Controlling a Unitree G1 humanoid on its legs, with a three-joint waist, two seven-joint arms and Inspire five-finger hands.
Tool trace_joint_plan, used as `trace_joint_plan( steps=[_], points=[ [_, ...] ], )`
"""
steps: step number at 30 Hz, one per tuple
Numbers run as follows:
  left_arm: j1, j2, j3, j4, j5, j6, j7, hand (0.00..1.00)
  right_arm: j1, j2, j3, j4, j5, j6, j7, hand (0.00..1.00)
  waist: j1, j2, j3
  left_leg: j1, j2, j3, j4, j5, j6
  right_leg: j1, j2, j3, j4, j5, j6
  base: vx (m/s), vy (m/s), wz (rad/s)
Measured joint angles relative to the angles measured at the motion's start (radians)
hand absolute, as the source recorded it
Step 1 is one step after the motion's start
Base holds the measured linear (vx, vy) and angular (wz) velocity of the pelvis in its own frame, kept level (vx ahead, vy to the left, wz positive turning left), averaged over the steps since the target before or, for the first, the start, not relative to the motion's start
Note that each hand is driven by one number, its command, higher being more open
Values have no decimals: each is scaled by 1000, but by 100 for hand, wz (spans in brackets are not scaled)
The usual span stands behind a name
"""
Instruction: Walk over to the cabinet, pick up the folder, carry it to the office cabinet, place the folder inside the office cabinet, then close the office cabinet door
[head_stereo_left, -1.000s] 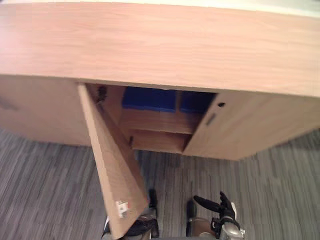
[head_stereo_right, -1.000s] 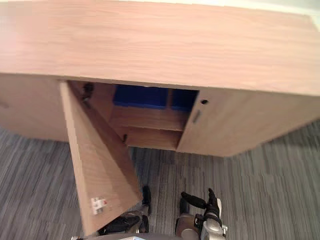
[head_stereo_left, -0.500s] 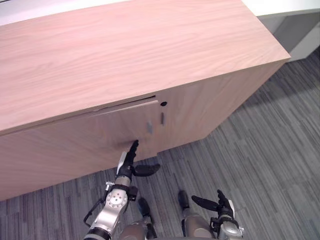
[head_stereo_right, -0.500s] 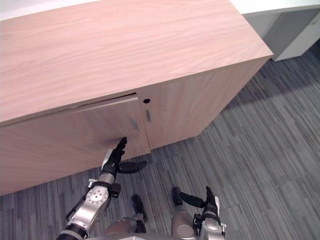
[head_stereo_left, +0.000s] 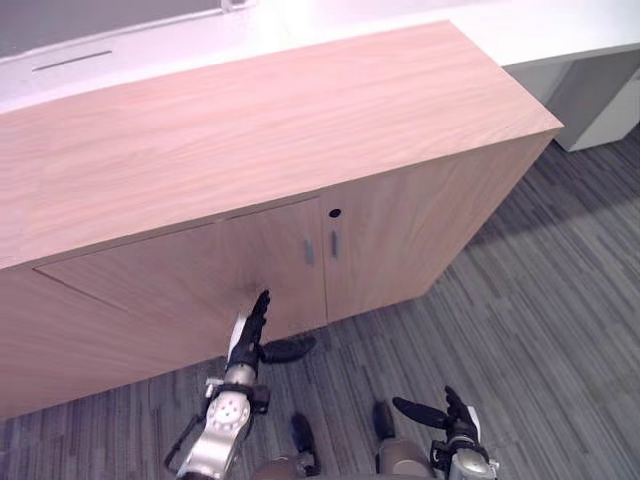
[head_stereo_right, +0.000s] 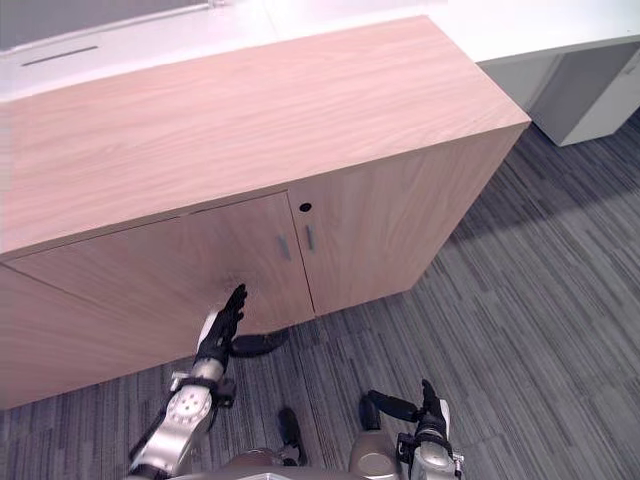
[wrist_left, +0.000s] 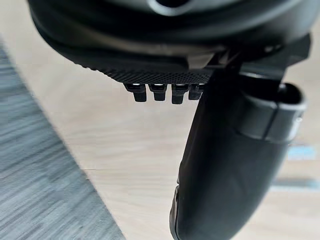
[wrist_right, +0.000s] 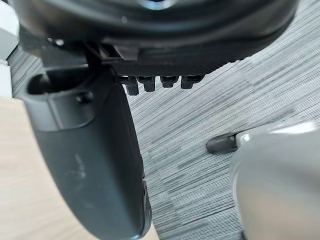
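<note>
Cabinet, left end: the office cabinet (head_stereo_left: 250, 130) runs out past the left edge of the head views. Its pale wood top has a front edge that slants down toward the left.
Left door: the left door (head_stereo_right: 120, 285) lies shut, its face level with its neighbour. A thin dark line runs under the top board.
Left hand: the left hand (head_stereo_left: 243, 352) reaches up from the lower left. Its fingers (head_stereo_left: 260, 308) are straight and pressed together, with the tips on the lower part of the left door near its inner edge. The thumb stands out to the side, and the hand holds nothing.
Door seam: two small grey handles (head_stereo_left: 309, 251) stand upright, one on each side of the seam. A round keyhole (head_stereo_left: 334, 213) sits just above them on the right door.
Right door: the right door (head_stereo_left: 400, 235) is shut and ends at the cabinet's right corner.
Right hand: the right hand (head_stereo_left: 458, 425) hangs low over the floor, well apart from the cabinet. Its fingers are loosely spread with the thumb out, and it holds nothing.
Floor: grey striped carpet (head_stereo_left: 560, 330) lies open in front of the cabinet and widens to the right of its corner.
Far right: a white table (head_stereo_right: 540, 25) stands behind the cabinet's right end. A strip of carpet separates its pale side panel from the cabinet's side.
</note>
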Motion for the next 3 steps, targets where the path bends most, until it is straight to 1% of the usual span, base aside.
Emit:
trace_joint_plan(
  steps=[3],
  points=[
    [99, -1, 49, 34, -8, 3, -41, 100, 2, -21, 0, -5, -2, 0, 0, 100, 24, -1, -5, -1, 1, -17, 0, 2, -3, 12, 0, -18, -14, -2, 0, -12, -21, 14]
  ],
)
